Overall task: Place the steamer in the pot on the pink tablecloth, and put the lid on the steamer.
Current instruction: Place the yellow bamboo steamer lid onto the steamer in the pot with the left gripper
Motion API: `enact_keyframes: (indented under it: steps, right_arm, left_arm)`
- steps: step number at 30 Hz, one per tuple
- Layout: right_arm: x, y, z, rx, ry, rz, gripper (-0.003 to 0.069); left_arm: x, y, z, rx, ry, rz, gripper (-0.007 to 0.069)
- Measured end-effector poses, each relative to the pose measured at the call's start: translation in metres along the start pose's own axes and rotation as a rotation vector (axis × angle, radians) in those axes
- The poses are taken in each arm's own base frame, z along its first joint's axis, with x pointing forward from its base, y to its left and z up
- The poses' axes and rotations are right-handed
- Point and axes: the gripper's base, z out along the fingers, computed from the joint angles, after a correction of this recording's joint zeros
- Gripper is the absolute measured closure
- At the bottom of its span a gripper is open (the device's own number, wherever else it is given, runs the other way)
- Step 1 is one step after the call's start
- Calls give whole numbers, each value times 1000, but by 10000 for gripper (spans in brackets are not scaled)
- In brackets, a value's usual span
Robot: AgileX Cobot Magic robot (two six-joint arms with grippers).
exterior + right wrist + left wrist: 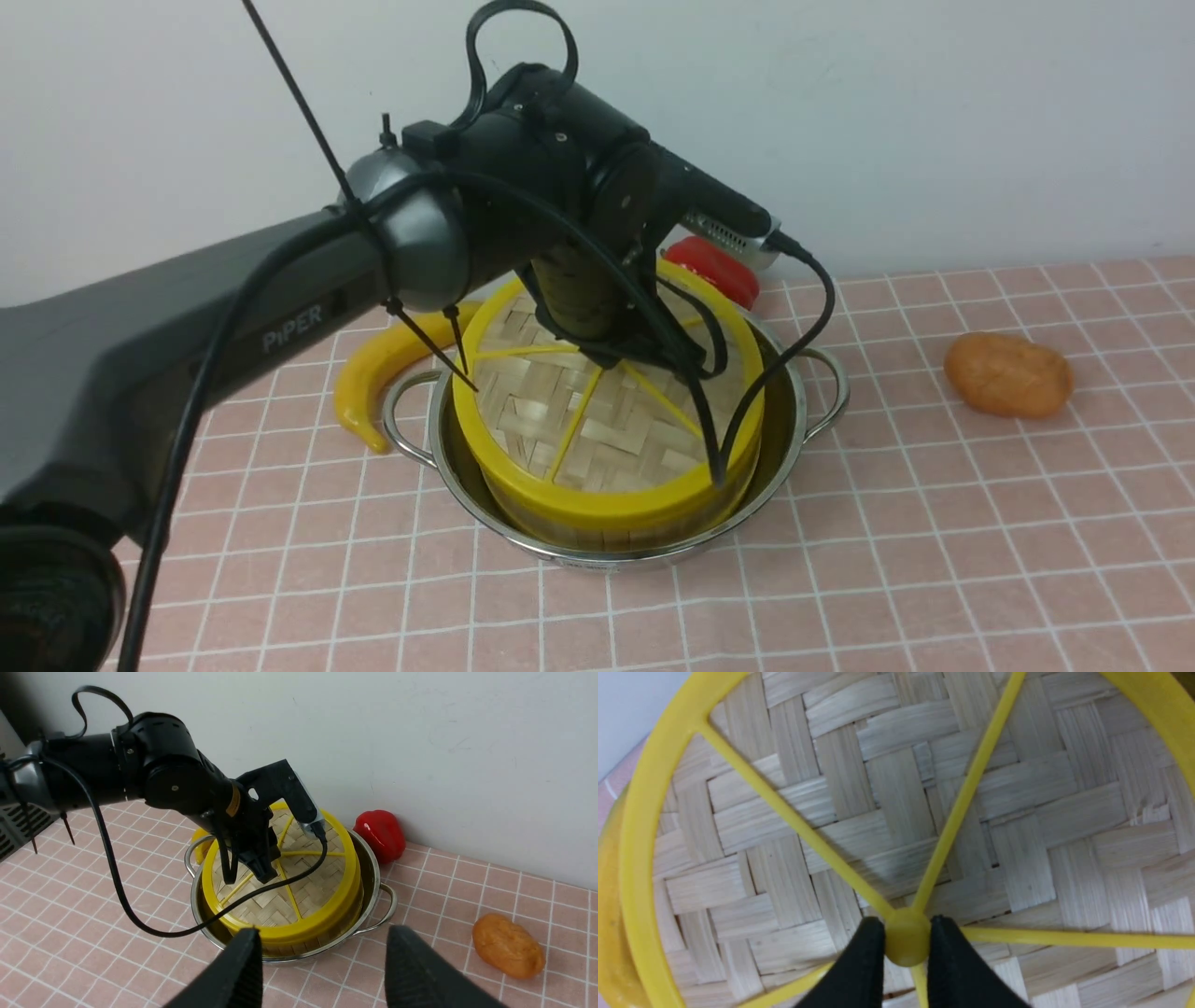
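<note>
Status: a pink tablecloth [934, 560] with a white grid covers the counter. On it sits the wide, shiny stainless-steel pot [780, 467] with wire loop handles. The round bamboo steamer [597, 537] is inside the pot, and the flat woven bamboo lid [579, 420] with yellow rim and spokes lies on top of the steamer. The lid's near edge looks flush on the steamer rim; the far edge is hidden behind the arm, so I can't confirm seating there. I'd call the steamer's placement done, with the lid still being shifted into place before release and retreat. Nearest, the right pincer [322, 970] hangs on the near side of the pot, jaws wide apart, empty, touching nothing. Further in, the left pincer [907, 940] has its black fingertips [859, 961] clamped on the lid's yellow centre hub, one on each side; it grips nothing else. Beyond: a yellow toy banana [373, 373] just beside the pot's left handle, a red toy pepper [714, 266] by the wall, and an orange potato-like lump [1008, 375] well apart to the right.
</note>
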Motion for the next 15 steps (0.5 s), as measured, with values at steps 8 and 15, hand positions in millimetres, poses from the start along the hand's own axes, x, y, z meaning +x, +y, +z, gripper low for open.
enact_keyframes:
  steps: [8, 15]
  right_arm:
    - [0, 0, 0, 0, 0, 0, 294]
    - [0, 2, 0, -19, 2, 9, 294]
  left_arm:
    - [-1, -1, 5, 3, -11, 0, 519]
    - [-2, -1, 5, 3, -18, 0, 519]
